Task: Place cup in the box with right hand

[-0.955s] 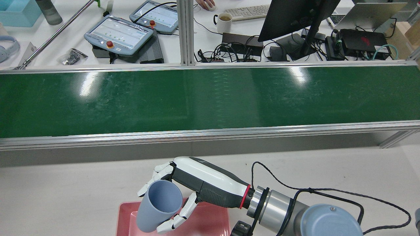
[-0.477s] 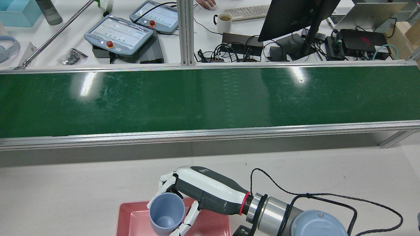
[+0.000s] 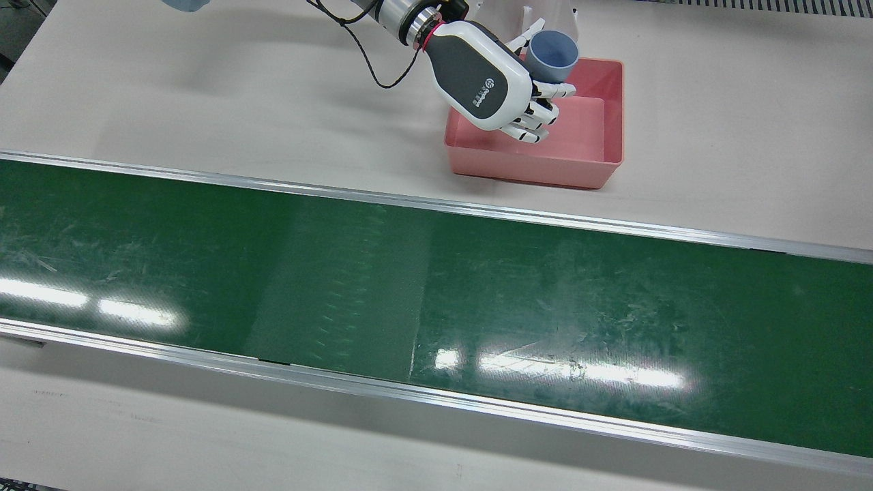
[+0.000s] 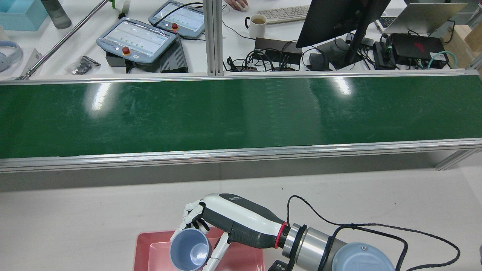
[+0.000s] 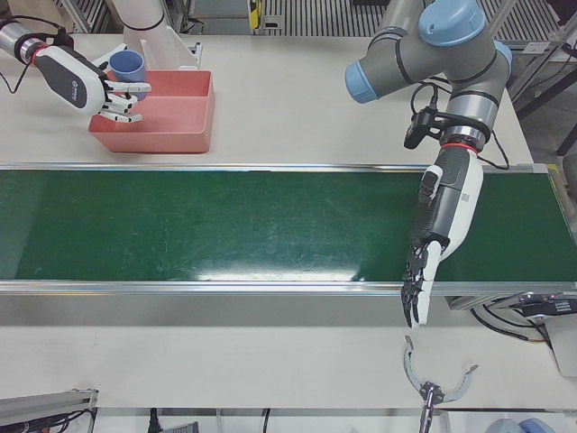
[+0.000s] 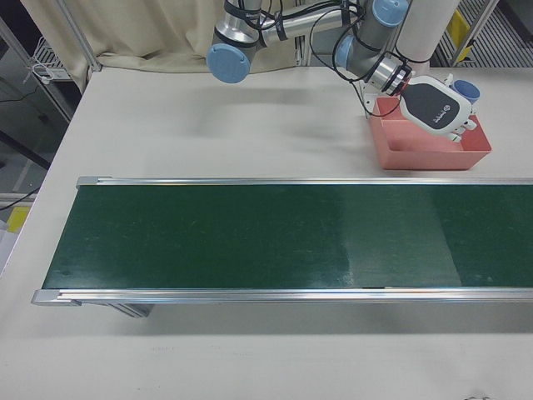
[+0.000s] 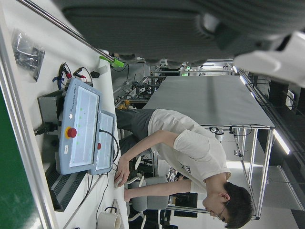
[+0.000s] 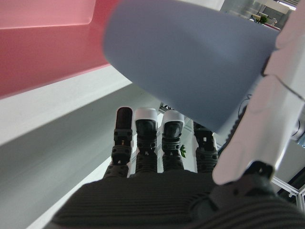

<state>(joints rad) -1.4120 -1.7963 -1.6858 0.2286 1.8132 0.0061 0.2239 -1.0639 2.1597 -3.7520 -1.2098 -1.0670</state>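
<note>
**Cup lowered into box, release under way**

Reading the front view from left to right: the green conveyor belt (image 3: 436, 286) is lying bare across the station, with nothing on it. Right of centre, the right hand (image 3: 501, 85), white and dark grey, is reaching over the far-left corner of the shallow pink plastic box (image 3: 539, 164). Its fingers (image 3: 535, 126) are opening around the smooth grey-blue plastic cup (image 3: 552, 58), so the hand is releasing the cup.

The cup is sitting on the far side of the palm, above the box's back portion and inside its outline as seen from above. In the rear view the cup (image 4: 190, 250) is tilting, its open mouth facing up and toward the robot's base, its long axis leaning rather than standing plumb. Whether its base is touching the box floor cannot be told.

The left hand (image 5: 433, 239) is hanging well apart over the belt's far end, fingers extended nearly level, holding nothing.

Judgement: the right hand alone is placed to finish. The coming move is to finish spreading the fingers, then draw the hand away. A tilted release risks the cup rolling onto its side.
</note>
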